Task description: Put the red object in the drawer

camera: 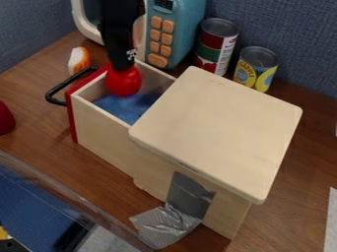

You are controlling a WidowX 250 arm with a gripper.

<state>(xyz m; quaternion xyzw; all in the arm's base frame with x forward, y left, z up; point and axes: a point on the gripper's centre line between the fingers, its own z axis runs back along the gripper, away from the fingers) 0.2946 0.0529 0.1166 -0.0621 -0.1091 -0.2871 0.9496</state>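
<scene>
Gripper (121, 66) hanging down from the top edge, above the open drawer (99, 133), pinching the rounded red object (123, 81)

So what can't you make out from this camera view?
All in the camera view:
- Top of the red object: hidden by the gripper.
- Inner end of the drawer: hidden under the wooden top.
- Rest of the red thing at left: cut off by the left edge.
- Top of the toy microwave: cut off by the top edge.
</scene>
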